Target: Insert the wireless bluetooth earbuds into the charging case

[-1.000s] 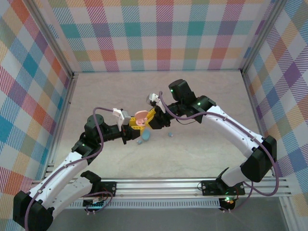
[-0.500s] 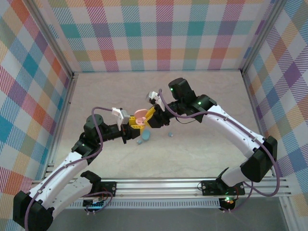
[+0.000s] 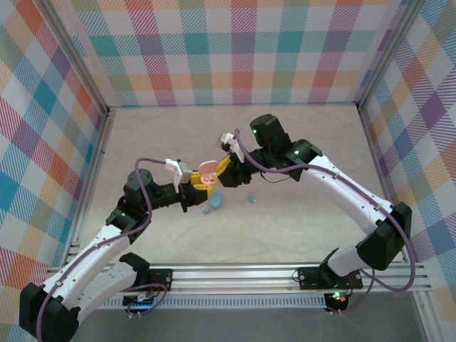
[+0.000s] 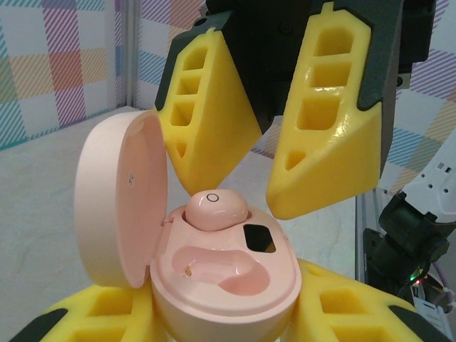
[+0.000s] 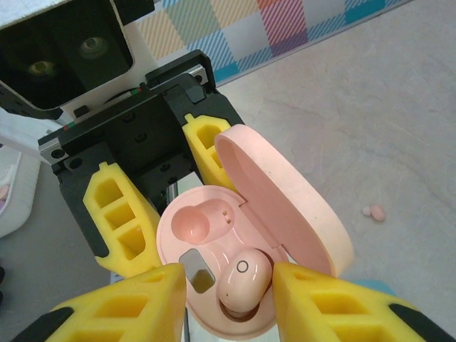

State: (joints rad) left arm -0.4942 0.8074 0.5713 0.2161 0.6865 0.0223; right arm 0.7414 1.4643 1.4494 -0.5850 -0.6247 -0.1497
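Note:
My left gripper [image 3: 194, 187] is shut on the pink charging case [image 4: 228, 281], held above the table with its lid [image 4: 117, 203] swung open. One pale pink earbud [image 4: 216, 209] sits in the far socket; the near socket [image 4: 214, 267] is empty. My right gripper [image 5: 229, 274] hovers over the case, open, its yellow fingers [image 4: 328, 142] on either side of that earbud [image 5: 244, 281] with a slight gap. A second pink earbud [image 5: 374, 211] lies on the table.
On the table below the grippers lie a light blue oval case [image 3: 216, 201] and two small blue earbuds [image 3: 206, 210] [image 3: 251, 199]. Checked walls enclose the table on three sides.
The right gripper's fingers have spread slightly apart around the earbud in the case. The left gripper and the case have stayed put.

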